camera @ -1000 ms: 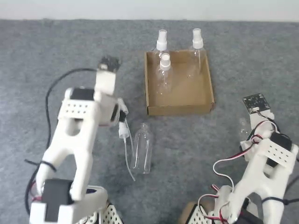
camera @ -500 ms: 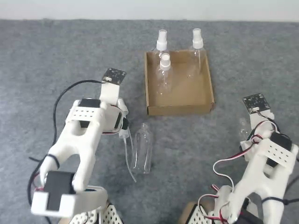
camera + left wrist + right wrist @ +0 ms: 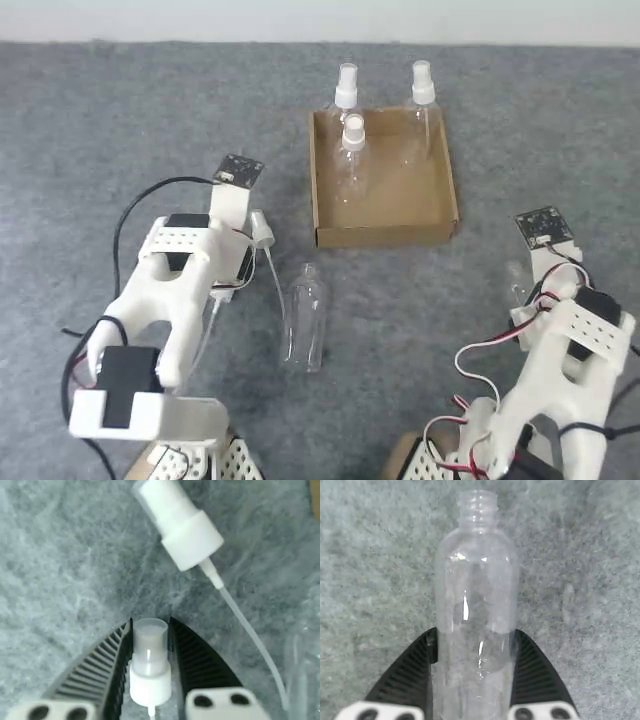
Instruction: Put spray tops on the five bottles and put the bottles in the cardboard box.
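Three bottles (image 3: 352, 150) stand in the box (image 3: 383, 236), far centre. Near of it lies a loose bottle (image 3: 304, 320), a loose top (image 3: 262, 229) just left, a held top (image 3: 149, 665) near-left of that, a held bottle (image 3: 476, 615) right

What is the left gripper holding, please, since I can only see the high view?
Observer: The left gripper is shut on a spray top, with its jaws pressed against the top's sides.
Operator: Thank you. And what about the right gripper?
Observer: The right gripper is shut around the body of a clear bottle. The bottle's threaded neck is bare, with no top on it.
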You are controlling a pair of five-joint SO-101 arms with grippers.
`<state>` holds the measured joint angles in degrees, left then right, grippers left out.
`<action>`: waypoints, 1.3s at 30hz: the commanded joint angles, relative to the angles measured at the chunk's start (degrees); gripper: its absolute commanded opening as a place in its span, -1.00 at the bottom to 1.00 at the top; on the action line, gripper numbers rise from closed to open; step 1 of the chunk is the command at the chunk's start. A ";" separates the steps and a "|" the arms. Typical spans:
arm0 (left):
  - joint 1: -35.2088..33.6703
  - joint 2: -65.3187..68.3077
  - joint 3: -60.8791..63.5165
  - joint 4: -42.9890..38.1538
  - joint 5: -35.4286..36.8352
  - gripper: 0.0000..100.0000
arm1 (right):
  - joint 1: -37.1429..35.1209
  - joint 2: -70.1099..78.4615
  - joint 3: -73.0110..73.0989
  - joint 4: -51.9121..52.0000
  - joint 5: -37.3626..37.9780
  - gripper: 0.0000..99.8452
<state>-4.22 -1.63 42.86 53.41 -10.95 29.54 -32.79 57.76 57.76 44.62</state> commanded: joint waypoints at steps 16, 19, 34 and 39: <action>0.09 -19.43 -5.76 10.81 5.54 -0.98 | 4.70 -2.42 -5.36 -9.36 0.18 -0.98; 0.00 -25.49 -4.26 11.16 6.95 -0.98 | 4.00 -1.54 -7.56 -9.45 0.09 -0.98; 0.00 -28.84 8.04 2.73 9.05 -0.98 | 4.26 30.55 -26.55 -9.10 -3.60 -0.87; 0.00 -28.57 8.31 2.64 9.05 -0.98 | 3.74 30.73 -27.25 -7.25 -3.25 -0.55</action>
<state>-4.40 -28.00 51.38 57.19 -2.51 33.49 -1.76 34.11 49.05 41.71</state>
